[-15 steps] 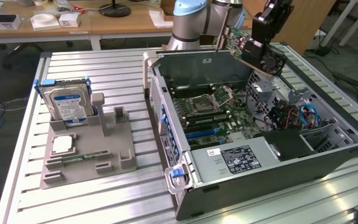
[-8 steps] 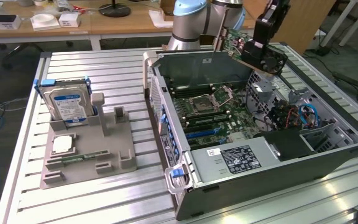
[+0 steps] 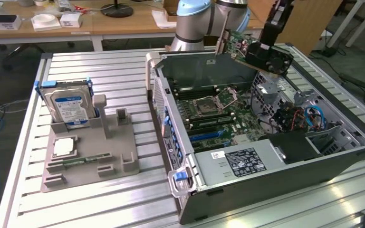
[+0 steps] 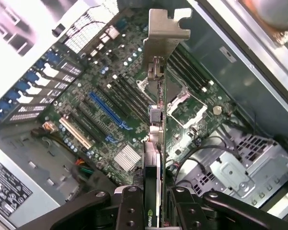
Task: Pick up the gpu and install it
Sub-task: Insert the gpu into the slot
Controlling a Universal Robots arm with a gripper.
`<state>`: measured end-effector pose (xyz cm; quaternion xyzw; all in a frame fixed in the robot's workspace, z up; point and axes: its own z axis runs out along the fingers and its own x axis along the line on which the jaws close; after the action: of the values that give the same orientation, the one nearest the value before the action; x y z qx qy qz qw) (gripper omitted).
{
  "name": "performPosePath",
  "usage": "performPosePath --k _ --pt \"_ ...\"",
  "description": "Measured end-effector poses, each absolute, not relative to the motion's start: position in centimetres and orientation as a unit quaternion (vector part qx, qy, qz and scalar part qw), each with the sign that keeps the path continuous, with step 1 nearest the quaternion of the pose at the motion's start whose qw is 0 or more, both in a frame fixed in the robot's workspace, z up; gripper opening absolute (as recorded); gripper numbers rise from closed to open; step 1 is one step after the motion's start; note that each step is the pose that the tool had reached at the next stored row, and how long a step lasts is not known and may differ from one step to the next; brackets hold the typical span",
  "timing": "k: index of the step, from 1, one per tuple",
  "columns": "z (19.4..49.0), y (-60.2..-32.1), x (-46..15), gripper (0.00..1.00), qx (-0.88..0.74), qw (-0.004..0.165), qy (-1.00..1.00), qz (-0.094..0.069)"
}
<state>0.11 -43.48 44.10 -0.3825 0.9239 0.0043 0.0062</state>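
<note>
Gripper point(image 4: 152, 206): clamped on gpu point(image 3: 237, 42), over open pc case point(image 3: 284, 185).
Handling: light, stiff, prob. fragile; hold by board edges, not chips.

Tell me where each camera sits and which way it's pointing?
Exterior view: off the arm, raised, looking down over the table at the open computer case; the arm and its hand show at the far side.
Wrist view: on the wrist, looking down past the hand along the gpu onto the motherboard.
Shared: the hand shut on the gpu, above the motherboard.
</note>
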Motion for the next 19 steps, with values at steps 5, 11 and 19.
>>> performPosePath --k 5,11,19 --pt "44.04 -43.48 0.12 0.26 -0.423 0.006 0.906 0.005" --pt "43.98 -43.48 0.12 0.26 -0.466 0.006 0.885 0.005" --pt "43.85 -43.49 0.12 0.26 -0.520 0.005 0.854 0.005"
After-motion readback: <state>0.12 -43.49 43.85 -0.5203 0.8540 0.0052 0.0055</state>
